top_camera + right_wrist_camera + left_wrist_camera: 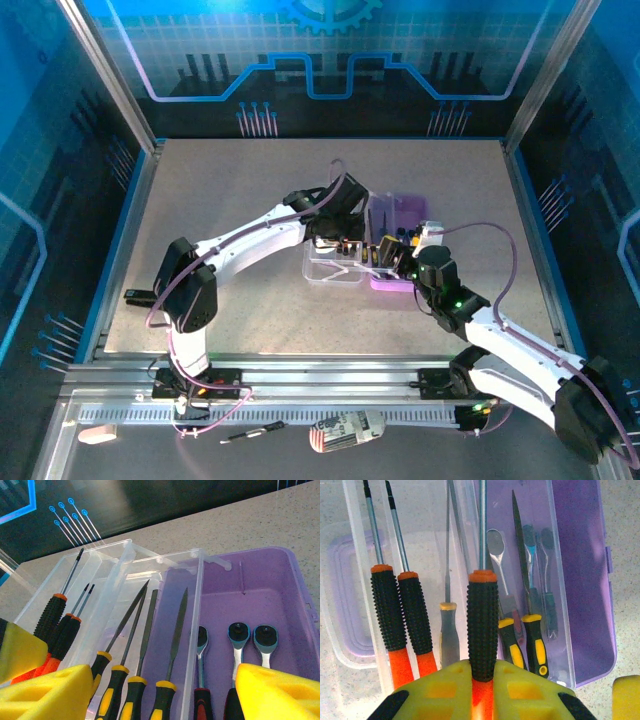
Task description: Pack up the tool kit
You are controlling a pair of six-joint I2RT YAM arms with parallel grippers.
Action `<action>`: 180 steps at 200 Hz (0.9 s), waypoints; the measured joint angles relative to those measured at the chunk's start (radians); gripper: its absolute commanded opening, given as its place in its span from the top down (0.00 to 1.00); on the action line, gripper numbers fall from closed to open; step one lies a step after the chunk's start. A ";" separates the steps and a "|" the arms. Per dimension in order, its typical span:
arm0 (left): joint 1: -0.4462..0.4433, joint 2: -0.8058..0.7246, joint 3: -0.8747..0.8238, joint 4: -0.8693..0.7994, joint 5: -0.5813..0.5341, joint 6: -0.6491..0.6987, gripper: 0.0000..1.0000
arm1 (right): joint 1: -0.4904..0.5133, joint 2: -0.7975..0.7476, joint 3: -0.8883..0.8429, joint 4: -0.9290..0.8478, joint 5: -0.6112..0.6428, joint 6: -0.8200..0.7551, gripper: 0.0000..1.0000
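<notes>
The largely filled tool kit (408, 210) is pictured open at the middle of the worktop (250, 180), with one screwdriver (482, 625), not yet stowed, clenched in the left tool (482, 692) and the right tool (165, 700) held spread and empty.

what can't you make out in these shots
- Top view: tool kit contents, too small to tell apart.
- Left wrist: held screwdriver's tip, cut off by top edge; its butt cut off by bottom edge.
- Right wrist: wrenches' handles, cut by bottom edge and right gripper.
</notes>
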 measured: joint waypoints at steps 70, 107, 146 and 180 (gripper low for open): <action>-0.002 0.005 -0.001 0.000 0.000 -0.008 0.84 | 0.000 0.000 0.000 0.000 0.000 0.000 0.24; -0.004 0.013 -0.001 0.000 -0.001 -0.008 0.84 | -0.001 0.000 0.000 0.001 -0.008 0.007 0.24; -0.004 0.031 -0.001 0.000 -0.004 -0.008 0.83 | -0.001 -0.005 0.000 0.002 -0.008 0.008 0.24; -0.005 0.037 -0.001 -0.001 -0.004 -0.008 0.81 | -0.002 -0.010 0.000 0.003 -0.008 0.008 0.23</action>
